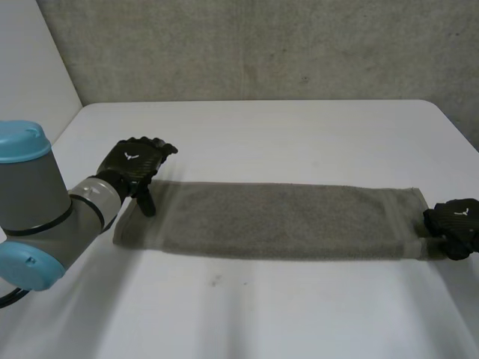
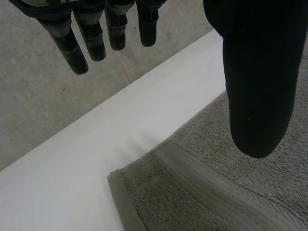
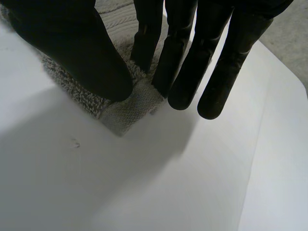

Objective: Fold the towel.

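A grey-brown towel (image 1: 277, 221) lies flat as a long strip across the white table (image 1: 262, 127). My left hand (image 1: 135, 164) hovers over the towel's left end, open, with its thumb pointing down at the far left corner. In the left wrist view the straight fingers (image 2: 91, 43) hang above the table and the thumb (image 2: 260, 86) above the towel (image 2: 216, 192), apart from it. My right hand (image 1: 455, 224) sits at the towel's near right corner. In the right wrist view its thumb (image 3: 82, 53) and fingers (image 3: 192, 72) close on the towel's hemmed corner (image 3: 130, 110).
A grey wall (image 1: 262, 45) rises behind the table's far edge. Bare white tabletop (image 1: 247, 314) lies in front of the towel, and more behind it. The table's right edge (image 1: 460, 134) runs close to my right hand.
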### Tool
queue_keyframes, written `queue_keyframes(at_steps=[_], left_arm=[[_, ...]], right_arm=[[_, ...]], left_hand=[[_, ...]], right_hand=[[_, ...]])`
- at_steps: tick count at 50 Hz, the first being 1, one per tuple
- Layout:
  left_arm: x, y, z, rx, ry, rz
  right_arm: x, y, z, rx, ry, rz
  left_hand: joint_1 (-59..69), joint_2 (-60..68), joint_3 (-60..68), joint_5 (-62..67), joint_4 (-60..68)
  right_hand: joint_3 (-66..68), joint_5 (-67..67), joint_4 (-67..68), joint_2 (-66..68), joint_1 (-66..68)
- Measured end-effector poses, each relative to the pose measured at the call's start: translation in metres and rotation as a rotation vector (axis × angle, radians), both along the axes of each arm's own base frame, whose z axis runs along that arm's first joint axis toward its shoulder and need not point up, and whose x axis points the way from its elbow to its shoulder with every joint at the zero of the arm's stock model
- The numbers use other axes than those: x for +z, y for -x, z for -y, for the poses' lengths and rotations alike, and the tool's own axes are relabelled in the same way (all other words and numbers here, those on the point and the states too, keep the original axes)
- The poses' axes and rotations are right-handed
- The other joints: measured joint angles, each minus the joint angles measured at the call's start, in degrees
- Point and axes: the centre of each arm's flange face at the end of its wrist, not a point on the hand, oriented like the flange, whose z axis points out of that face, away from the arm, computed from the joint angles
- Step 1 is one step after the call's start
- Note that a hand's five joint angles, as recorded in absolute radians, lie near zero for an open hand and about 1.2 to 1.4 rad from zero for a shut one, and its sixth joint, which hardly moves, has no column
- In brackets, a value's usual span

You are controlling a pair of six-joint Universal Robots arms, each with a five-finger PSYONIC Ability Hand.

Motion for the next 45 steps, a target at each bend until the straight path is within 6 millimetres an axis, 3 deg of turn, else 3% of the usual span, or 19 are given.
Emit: queue_keyframes(at_steps=[10,21,27,31,36,39,41,42,45], left_arm=[[-0.004,-0.001,-0.004,0.0,-0.016,0.005],[0.0,-0.003,-0.007,0.002,-0.01,0.003],[0.006,-0.004,-0.008,0.004,0.005,-0.002],[0.008,-0.005,-0.008,0.006,0.012,-0.004],[0.01,-0.006,-0.008,0.01,0.018,-0.006],[0.011,-0.006,-0.008,0.012,0.018,-0.006],[0.011,-0.007,-0.008,0.013,0.019,-0.007],[0.011,-0.007,-0.008,0.015,0.02,-0.007],[0.011,-0.007,-0.008,0.015,0.02,-0.007]], right_arm=[[0.0,0.005,0.0,0.005,-0.001,-0.015],[0.018,0.054,0.022,-0.092,0.096,-0.178],[0.036,0.067,0.032,-0.125,0.161,-0.287],[0.052,0.055,0.037,-0.107,0.218,-0.308],[0.089,-0.022,0.031,0.043,0.352,-0.207],[0.104,-0.083,0.011,0.189,0.408,-0.118],[0.108,-0.105,0.001,0.251,0.425,-0.089],[0.111,-0.134,-0.015,0.335,0.446,-0.056],[0.111,-0.134,-0.015,0.335,0.446,-0.056]], left_hand=[[0.0,0.0,0.0,0.0,0.0],[0.0,0.0,0.0,0.0,0.0],[0.0,0.0,0.0,0.0,0.0],[0.0,0.0,0.0,0.0,0.0],[0.0,0.0,0.0,0.0,0.0],[0.0,0.0,0.0,0.0,0.0],[0.0,0.0,0.0,0.0,0.0],[0.0,0.0,0.0,0.0,0.0],[0.0,0.0,0.0,0.0,0.0]], right_hand=[[1.9,1.6,1.9,1.2,0.4],[1.9,1.9,2.0,1.2,0.4],[1.9,2.0,2.0,1.2,0.6],[1.9,2.1,2.0,1.2,0.6],[1.9,2.2,2.0,1.2,1.0],[2.0,2.3,2.0,1.2,1.1],[2.0,2.3,2.0,1.2,1.1],[2.0,2.3,2.0,1.2,1.1],[2.0,2.3,2.0,1.2,1.1]])
